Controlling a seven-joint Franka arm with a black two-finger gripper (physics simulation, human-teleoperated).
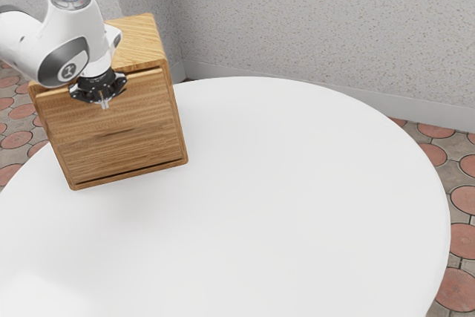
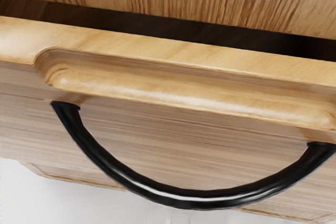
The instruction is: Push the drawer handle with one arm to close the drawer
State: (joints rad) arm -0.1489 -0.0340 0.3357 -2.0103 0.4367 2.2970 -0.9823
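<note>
Round white desk (image 1: 282, 191)
A wooden cabinet (image 1: 122, 139) stands directly on it, near the rim, toward the exterior view's left.

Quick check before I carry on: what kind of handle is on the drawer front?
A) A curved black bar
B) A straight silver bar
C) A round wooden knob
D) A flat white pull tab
A: the wrist view shows a glossy black handle bowing out in an arc, with both ends meeting the wooden drawer front.
</note>
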